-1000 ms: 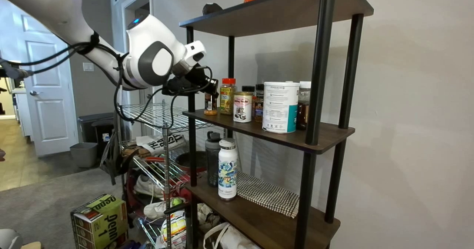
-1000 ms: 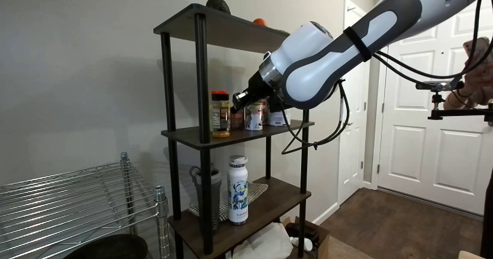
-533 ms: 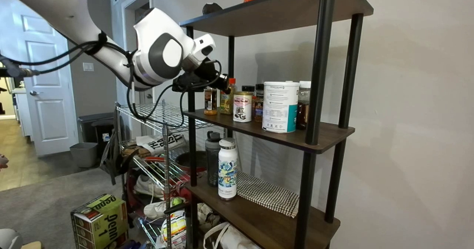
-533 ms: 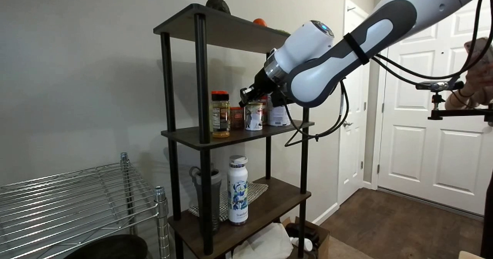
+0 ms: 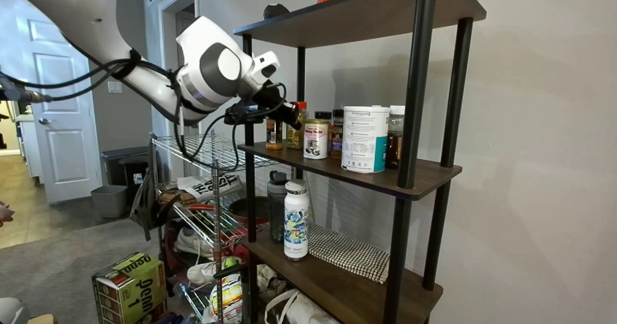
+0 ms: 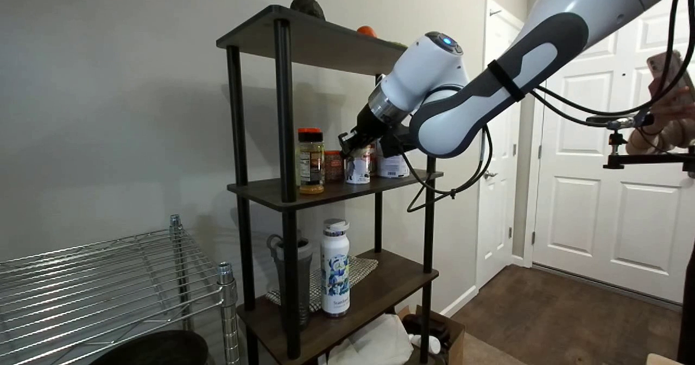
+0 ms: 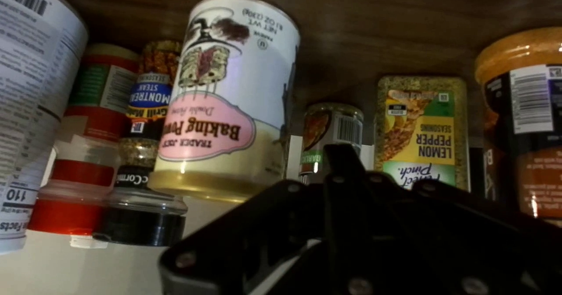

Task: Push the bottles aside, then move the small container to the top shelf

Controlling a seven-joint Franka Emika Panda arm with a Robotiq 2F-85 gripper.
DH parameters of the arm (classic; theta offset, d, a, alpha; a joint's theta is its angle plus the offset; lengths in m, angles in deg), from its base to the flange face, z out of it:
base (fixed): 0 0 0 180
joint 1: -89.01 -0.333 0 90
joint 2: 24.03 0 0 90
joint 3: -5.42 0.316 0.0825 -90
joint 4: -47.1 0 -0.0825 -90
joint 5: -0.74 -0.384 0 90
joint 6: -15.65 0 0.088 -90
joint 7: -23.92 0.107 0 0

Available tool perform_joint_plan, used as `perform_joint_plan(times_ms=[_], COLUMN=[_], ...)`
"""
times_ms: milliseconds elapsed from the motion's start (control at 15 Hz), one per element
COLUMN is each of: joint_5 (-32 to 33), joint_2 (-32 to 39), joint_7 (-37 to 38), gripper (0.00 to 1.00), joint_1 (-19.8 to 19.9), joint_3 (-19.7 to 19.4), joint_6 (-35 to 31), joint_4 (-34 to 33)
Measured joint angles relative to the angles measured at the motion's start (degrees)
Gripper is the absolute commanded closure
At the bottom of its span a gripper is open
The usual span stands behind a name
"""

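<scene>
Since the earlier frames, we see the gripper (image 7: pixel 344 154) has shifted closer to the baking powder can (image 5: pixel 315 141), its fingers pressed together. In an exterior view, we find the small container (image 6: pixel 333 168) upright on the board (image 6: pixel 266 193) below the top shelf (image 5: pixel 366 18), long axis vertical, red top end pointing up. There it shows between that can and a red-topped spice bottle (image 6: pixel 311 161). Behind and beside the can, we count 2 upright dark-capped bottles (image 5: pixel 336 143).
</scene>
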Motion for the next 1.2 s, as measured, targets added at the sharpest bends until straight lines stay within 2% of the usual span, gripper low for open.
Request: perform_joint_plan(times_ms=[533,867,1200], joint_5=[10.82,17.77,25.81], joint_2=[0.4,1.27,2.05], joint_7=[12.28,19.81,26.6], gripper=[1.0,1.0,1.0], joint_1=[7.06,11.05,13.44], joint_3=[6.77,8.51,9.44], joint_6=[4.54,6.26,8.46], joint_4=[-3.75,-6.31,-7.86])
